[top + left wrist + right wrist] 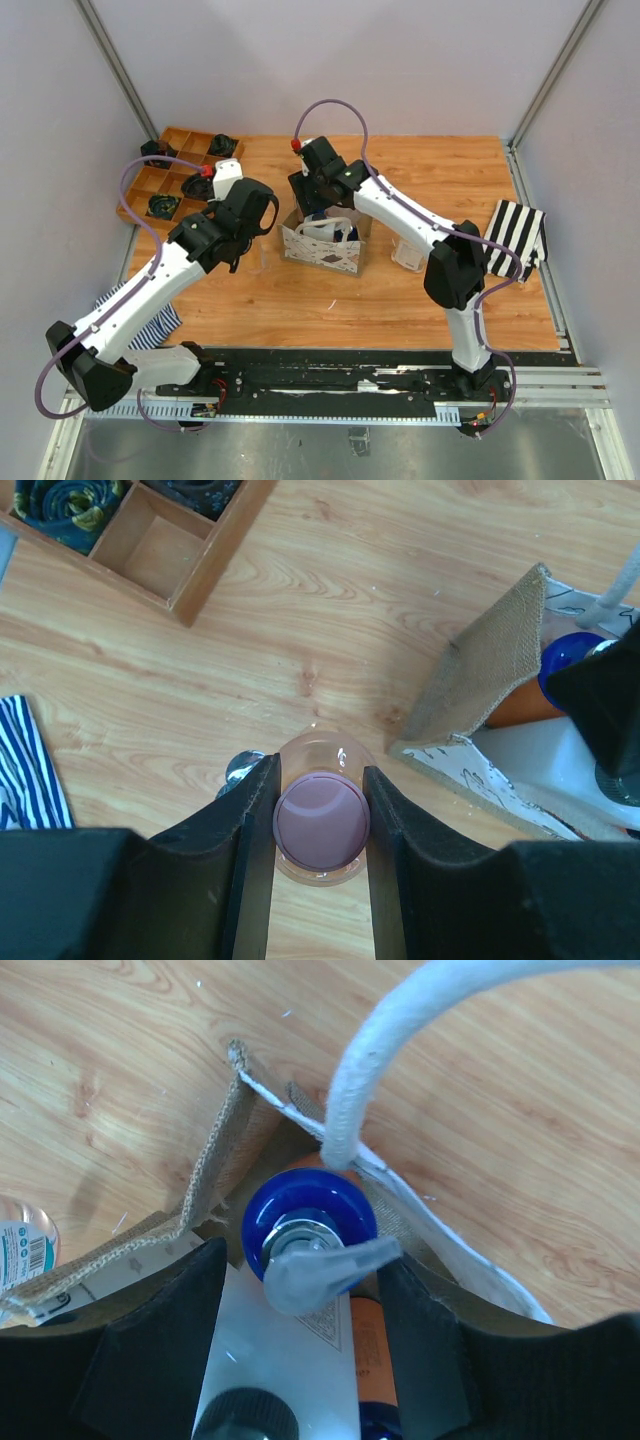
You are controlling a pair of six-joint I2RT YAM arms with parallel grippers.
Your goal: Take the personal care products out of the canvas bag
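Left wrist view: clear plastic bottle with pink cap (322, 820), upright above the wooden table (400, 580), just beside the beige canvas bag (480, 675), clamped between the left gripper (320, 772) fingers. Right wrist view: blue-capped pump bottle (300, 1200), inside the bag, straddled by the right gripper (303, 1265) fingers; whether it is gripped cannot be told.

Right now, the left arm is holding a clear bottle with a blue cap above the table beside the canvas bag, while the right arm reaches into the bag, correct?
Not quite: the cap is pink, not blue, as the left wrist view shows. The left gripper holds the pink-capped clear bottle above the table beside the canvas bag, while the right gripper reaches into the bag.
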